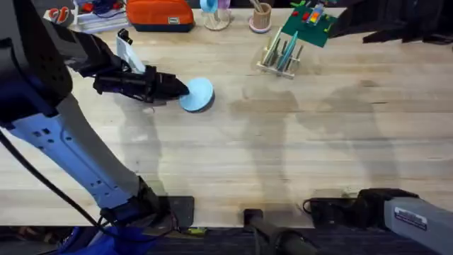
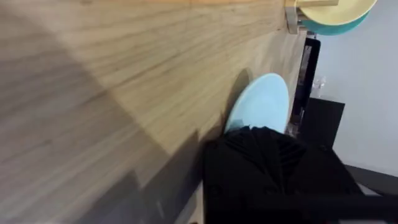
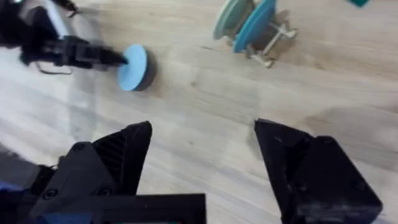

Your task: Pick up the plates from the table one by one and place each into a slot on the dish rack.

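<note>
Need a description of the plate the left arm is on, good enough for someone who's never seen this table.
Start at the large light wooden table and follow the left arm out from its lower-left base to the left gripper. Held at its tip is a small round light blue plastic plate, left of the table's middle. The other plates stand on edge in the pale wooden dish rack at the far side; this one is alone, outside it.

Lighting's bright and even, soft blurry shadows pooling on the table. The left arm close under the overhead cam is dark and fuzzy. Right wrist view is kinda smeared overall.
</note>
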Robot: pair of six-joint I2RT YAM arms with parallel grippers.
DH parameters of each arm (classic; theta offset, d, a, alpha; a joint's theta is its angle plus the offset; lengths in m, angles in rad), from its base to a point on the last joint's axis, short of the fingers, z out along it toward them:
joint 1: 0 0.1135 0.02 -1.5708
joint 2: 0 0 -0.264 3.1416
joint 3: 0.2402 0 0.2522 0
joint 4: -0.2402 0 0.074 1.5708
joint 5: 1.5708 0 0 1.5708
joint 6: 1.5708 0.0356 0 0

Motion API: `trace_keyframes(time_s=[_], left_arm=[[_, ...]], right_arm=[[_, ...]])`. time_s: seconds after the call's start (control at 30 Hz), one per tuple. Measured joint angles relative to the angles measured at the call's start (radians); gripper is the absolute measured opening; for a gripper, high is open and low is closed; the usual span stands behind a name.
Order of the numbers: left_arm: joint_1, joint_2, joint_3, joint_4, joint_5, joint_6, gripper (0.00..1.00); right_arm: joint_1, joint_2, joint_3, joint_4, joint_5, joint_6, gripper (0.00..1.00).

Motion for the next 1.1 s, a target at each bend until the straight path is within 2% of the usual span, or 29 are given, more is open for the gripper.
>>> trace_keyframes(time_s=[0.3,0.53,1.1], left_arm=[[-0.007,-0.001,0.011,0.0,-0.028,-0.041,0.04],[-0.015,-0.002,0.022,-0.001,-0.05,-0.073,0.04],[-0.016,-0.004,0.026,0.0,-0.064,-0.094,0.04]], right_arm=[[0.064,0.077,0.0,0.0,-0.054,0.007,0.995],[0.158,0.144,0.0,0.017,-0.059,0.029,0.995],[0.398,0.349,0.0,0.202,-0.071,0.154,0.993]])
